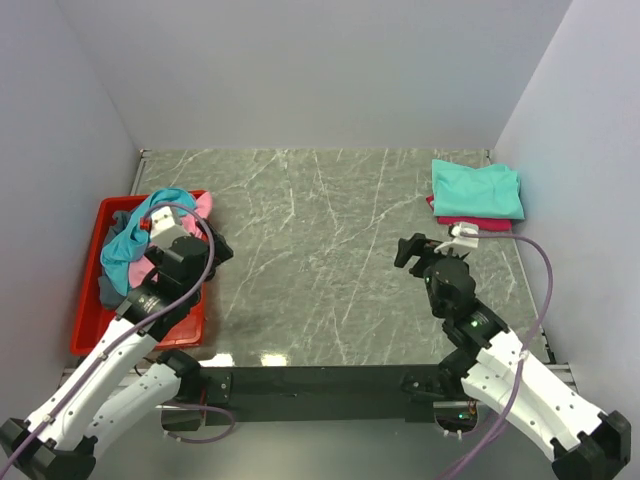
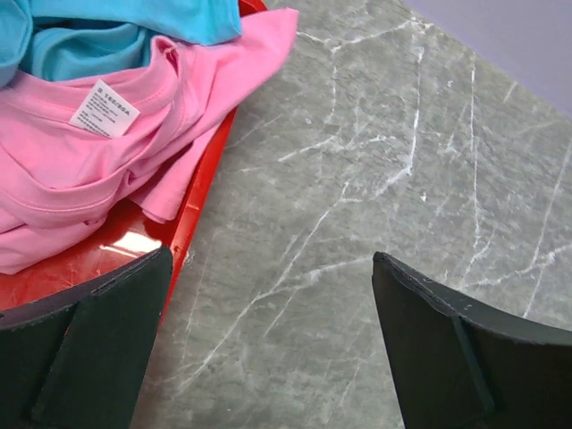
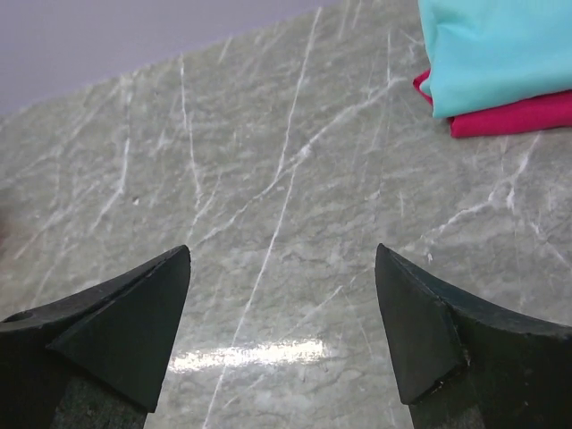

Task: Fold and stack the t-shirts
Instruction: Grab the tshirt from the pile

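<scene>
- T-shirts, loose lot: turquoise one (image 2: 116,27), pink one (image 2: 89,170) and grey one (image 1: 118,222), heaped unfolded in the red tray (image 1: 90,310).
- Turquoise lies on top of the pink; the grey shows along the tray's left side.
- Pink shirt: white label (image 2: 105,108) facing up, one corner draped over the tray's right rim onto the table (image 1: 320,220).
- T-shirts, folded lot: mint-green one (image 1: 477,188) on top of crimson one (image 3: 509,114), stacked well apart from the tray, across the table by the far right wall. Crimson edge shows beneath the mint on the near side.
- My left gripper (image 2: 270,268): fingers spread wide, nothing between them, hovering over the tray's right rim, one finger above the tray and the other above bare table.
- My right gripper (image 3: 281,255): fingers spread wide, nothing held, over bare table far to the right of the tray, on the near side of the folded stack and not touching it.
</scene>
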Tool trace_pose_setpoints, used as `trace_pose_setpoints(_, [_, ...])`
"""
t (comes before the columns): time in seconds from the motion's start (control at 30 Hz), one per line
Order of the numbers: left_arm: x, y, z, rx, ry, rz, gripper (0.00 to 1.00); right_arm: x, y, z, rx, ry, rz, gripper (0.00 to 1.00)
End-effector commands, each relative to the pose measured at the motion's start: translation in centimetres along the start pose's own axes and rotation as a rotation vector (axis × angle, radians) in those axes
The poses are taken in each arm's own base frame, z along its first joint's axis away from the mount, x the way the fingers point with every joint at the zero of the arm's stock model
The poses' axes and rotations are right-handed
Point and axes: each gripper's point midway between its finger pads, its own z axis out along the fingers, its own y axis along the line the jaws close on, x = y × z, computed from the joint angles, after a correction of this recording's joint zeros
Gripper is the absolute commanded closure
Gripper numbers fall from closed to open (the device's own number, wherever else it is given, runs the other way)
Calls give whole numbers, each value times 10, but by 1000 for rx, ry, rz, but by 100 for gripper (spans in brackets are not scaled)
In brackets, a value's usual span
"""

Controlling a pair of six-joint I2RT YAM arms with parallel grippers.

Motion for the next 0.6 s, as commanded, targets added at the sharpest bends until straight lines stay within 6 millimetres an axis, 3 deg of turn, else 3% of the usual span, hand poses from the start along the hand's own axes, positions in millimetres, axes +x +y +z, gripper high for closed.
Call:
trace_pose_setpoints(0.0, [-19,-2,-2,-35,-47,-31,1,-12,-4,-2,9,-68,44,10])
trace_pose_setpoints(0.3, [-15,-11,12,-37,-52,-14,1,-4,4,0,-19,-18,30,10])
trace_pose_setpoints(0.4, [-29,-15,22,-59,-118,-11,1,-4,8,-1,-47,-15,36,10])
trace_pose_setpoints(0.5, [-58,-13,39,-89,-183,-6,1,2,11,-2,-76,-8,39,10])
trace_pose_setpoints(0.53, [-76,6,50,-145,-207,-50,1,1,12,-4,-87,-9,42,10])
trace_pose_setpoints(0.57, [-80,7,60,-138,-198,-72,1,1,14,-4,-96,-6,45,10])
